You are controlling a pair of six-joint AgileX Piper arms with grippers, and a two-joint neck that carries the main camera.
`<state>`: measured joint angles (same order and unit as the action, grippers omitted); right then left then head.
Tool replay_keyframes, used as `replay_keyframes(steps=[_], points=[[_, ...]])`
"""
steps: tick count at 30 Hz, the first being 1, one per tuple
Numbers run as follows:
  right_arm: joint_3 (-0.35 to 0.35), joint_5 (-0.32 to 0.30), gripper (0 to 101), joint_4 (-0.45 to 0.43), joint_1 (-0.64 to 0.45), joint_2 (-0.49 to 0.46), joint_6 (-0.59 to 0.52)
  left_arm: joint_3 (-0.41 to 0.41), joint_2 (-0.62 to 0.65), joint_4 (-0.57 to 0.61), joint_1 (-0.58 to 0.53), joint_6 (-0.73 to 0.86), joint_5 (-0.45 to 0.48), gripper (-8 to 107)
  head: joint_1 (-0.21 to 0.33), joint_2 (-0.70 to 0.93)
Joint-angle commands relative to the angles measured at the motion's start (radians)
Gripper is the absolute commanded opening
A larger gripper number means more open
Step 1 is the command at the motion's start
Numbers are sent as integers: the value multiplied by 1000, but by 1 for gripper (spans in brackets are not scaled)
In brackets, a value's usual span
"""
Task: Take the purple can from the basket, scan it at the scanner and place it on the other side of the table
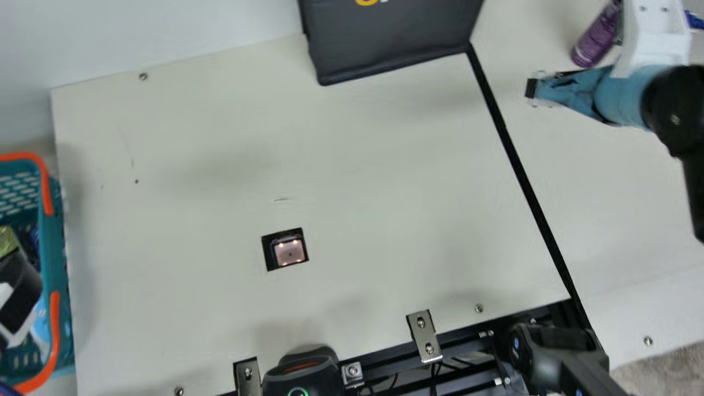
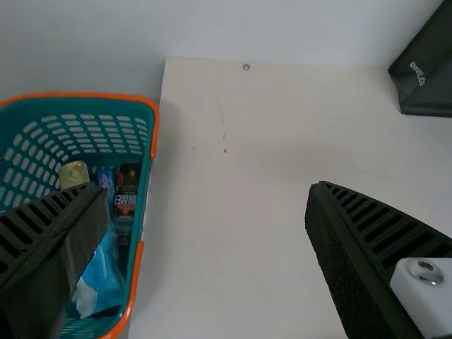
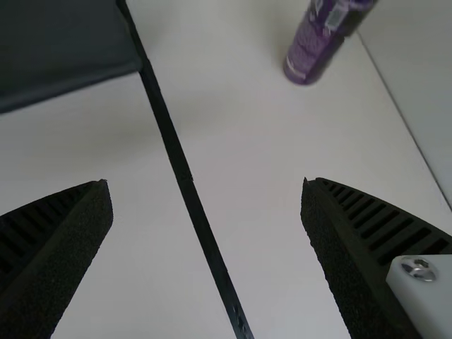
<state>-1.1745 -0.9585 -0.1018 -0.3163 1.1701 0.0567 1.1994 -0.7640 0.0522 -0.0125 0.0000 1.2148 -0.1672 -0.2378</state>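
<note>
The right end effector [image 3: 205, 185] was seen with its ribbed fingers spread wide and nothing gripped between them, held over the tabletop [image 1: 418, 165] near the purple can [image 1: 597, 38]. The can was seen on the far side of the black strip [image 1: 522, 151], apart from those fingers and seemingly upright, so the carrying was judged to be done; whether the scan had been registered could not be told. If it had to be gripped again, the can would best be taken round the middle of its straight wall, with a finger set on either side. A fairly light load was to be expected, a little heavier if full, with a smooth, rather slippery skin and thin walls that could be dented by a hard squeeze. A narrow foot was also to be allowed for, since a tall can is easily tipped by a brushed fingertip. Farther out, the scanner [image 1: 289, 252] was set into the middle part of the tabletop, and the dark bag [image 1: 393, 41] was placed beside the strip's far end. The left end effector [image 2: 206, 187] was likewise held open, partly over the basket [image 2: 150, 176], in which a gold-topped can [image 2: 74, 174] and a blue pack [image 2: 102, 272] were seen.
</note>
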Motion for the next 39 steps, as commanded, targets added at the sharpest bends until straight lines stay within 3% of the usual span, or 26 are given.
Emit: replay_keyframes(steps=[1, 6, 23, 39], points=[[-2, -32, 95, 10, 33, -44, -7, 0, 0, 0, 0, 0, 0, 90, 29, 94], [-12, -83, 95, 28, 101, -131, -18, 3, 8, -25, -14, 0, 3, 90, 29, 210], [-43, -254, 95, 88, 328, -426, -57, 3, 8, -24, -15, 0, 3, 90, 29, 210], [-43, -265, 95, 94, 330, -432, -57, 3, 8, -24, -15, 0, 3, 90, 29, 210]])
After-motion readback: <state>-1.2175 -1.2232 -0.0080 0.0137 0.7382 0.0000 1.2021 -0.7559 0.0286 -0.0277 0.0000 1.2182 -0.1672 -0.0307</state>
